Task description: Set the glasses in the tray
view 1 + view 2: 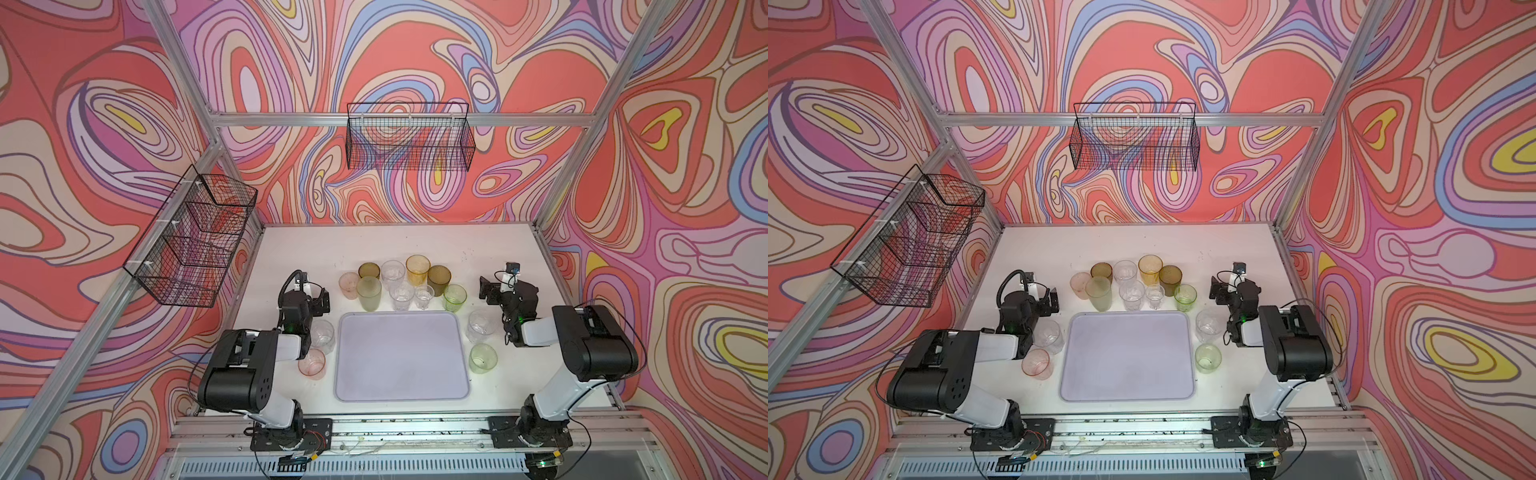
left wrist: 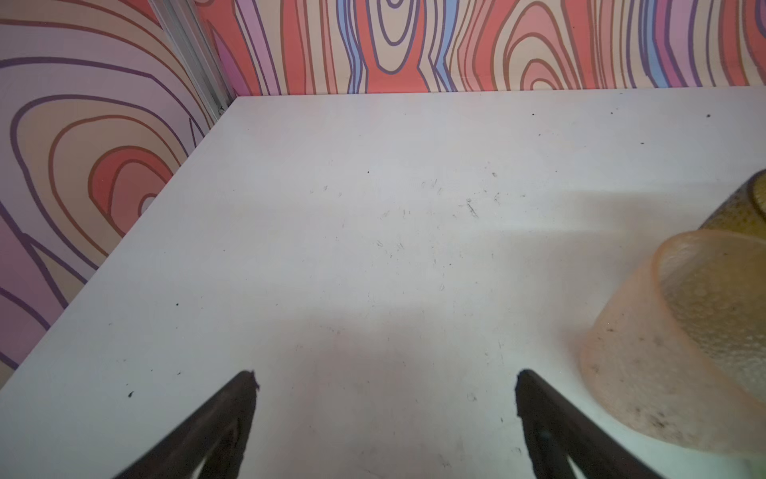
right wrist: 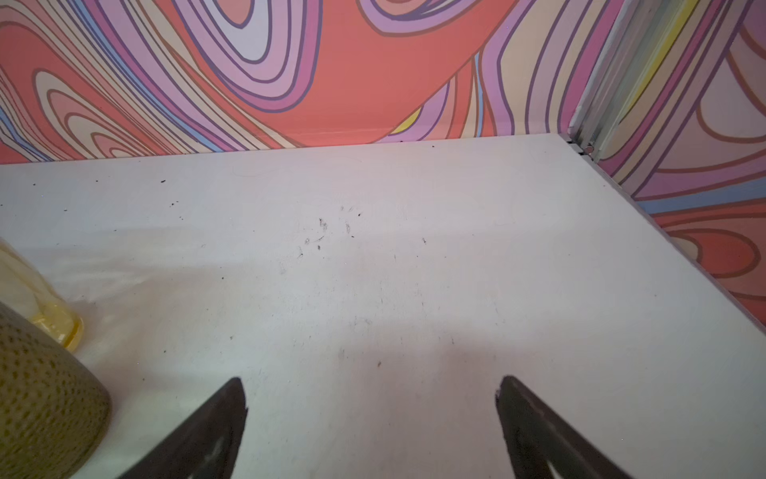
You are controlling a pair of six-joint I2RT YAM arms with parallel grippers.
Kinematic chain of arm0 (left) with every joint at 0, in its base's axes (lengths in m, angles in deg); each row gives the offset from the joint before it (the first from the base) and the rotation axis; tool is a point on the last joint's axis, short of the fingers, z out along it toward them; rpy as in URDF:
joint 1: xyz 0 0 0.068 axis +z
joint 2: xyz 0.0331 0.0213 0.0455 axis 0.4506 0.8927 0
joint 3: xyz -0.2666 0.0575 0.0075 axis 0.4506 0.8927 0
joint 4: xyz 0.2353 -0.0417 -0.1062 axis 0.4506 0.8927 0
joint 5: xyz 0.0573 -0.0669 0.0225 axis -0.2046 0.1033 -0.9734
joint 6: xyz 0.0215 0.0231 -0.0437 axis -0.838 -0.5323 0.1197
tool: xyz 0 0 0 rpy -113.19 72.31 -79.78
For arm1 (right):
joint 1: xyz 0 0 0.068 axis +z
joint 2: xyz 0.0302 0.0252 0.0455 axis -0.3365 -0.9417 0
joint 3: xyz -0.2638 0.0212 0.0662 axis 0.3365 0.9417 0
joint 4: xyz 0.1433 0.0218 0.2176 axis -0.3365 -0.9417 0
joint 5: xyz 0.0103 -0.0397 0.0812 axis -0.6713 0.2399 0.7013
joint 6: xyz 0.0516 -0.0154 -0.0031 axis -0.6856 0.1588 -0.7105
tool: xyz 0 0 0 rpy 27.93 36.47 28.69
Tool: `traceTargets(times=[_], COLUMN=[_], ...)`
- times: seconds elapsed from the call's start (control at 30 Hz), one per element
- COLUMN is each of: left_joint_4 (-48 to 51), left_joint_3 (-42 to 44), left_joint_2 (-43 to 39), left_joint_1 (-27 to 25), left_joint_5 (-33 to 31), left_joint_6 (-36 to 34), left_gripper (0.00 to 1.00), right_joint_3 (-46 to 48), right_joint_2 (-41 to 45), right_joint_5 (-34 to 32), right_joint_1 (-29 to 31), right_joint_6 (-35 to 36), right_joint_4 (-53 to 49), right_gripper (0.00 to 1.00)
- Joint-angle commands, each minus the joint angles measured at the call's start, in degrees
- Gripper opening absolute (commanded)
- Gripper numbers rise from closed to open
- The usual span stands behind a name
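Observation:
The pale lilac tray (image 1: 401,357) (image 1: 1127,357) lies flat at the table's front centre with nothing in it. Several glasses stand upright in a cluster just behind it, among them a pink one (image 1: 348,284), an amber one (image 1: 417,268) and a green one (image 1: 454,297). A clear glass (image 1: 323,336) and a pink glass (image 1: 312,363) stand left of the tray. Right of it stand a clear glass (image 1: 481,325) and a pale green glass (image 1: 483,358). My left gripper (image 1: 322,296) (image 2: 385,381) is open over bare table beside the pink glass (image 2: 663,352). My right gripper (image 1: 490,291) (image 3: 371,387) is open beside an olive-brown glass (image 3: 37,398).
Two black wire mesh baskets hang on the frame, one at the back (image 1: 409,137) and one on the left (image 1: 195,237). Aluminium posts and patterned walls close the table (image 1: 374,241) on three sides. Both arms' bases sit on the front rail.

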Motion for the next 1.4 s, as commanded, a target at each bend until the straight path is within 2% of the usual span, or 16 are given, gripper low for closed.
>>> traceTargets(times=[0.0,0.8,0.9,1.0,1.2,1.37], left_joint_4=[-0.98,-1.37,-2.79,0.41,18.09,35.63], left_joint_3=[-0.47,-0.25,0.67,0.81,-5.56,-13.80], left_joint_2=[0.37,0.33,-0.42,-3.95,-12.59,-17.78], left_joint_1=[0.37,0.37,0.37,0.37,0.42,0.37], left_joint_5=[0.52,0.52,-1.82,-4.74,-7.79,-8.07], left_joint_6=[-0.58,-0.61,0.08,1.36,2.59,4.30], left_gripper=[1.00,1.00,1.00,1.00,1.00,1.00], right_joint_3=[-0.24,-0.02,-0.19,-1.90,-9.57,-14.95], right_joint_2=[-0.07,0.02,1.67,5.95,14.20,19.32], right_joint_5=[0.22,0.22,1.90,0.16,-6.32,-7.16], right_joint_1=[-0.33,-0.28,-0.29,-0.21,-0.21,-0.21], right_joint_6=[0.25,0.23,1.20,0.53,0.29,-1.12], right_joint_4=[-0.10,0.12,-1.19,-7.64,-30.54,-43.88], right_gripper=[0.98,0.98,0.98,0.98,0.98,0.98])
